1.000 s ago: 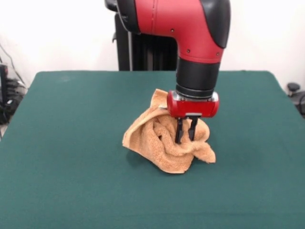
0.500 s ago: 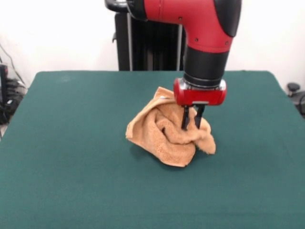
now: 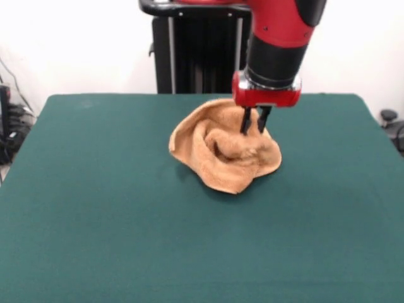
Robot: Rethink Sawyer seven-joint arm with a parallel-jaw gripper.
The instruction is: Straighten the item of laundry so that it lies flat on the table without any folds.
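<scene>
The orange-tan towel (image 3: 221,151) sits crumpled in a raised heap on the green table (image 3: 95,221), near its middle. My gripper (image 3: 253,129) hangs from the red arm over the heap's right upper part. Its two black fingers are close together, pinching a fold of the towel and holding that part lifted. The towel's lower edges rest on the table. No care label shows.
The robot's black pedestal (image 3: 196,57) stands behind the table's far edge. Cables and equipment lie beyond the table's left edge (image 3: 9,126), and a dark object sits off the right edge (image 3: 390,120).
The gripper has risen and moved toward the far side and slightly right, pulling the pinched towel part up with it. The heap has stretched upward and shifted away from the camera.
</scene>
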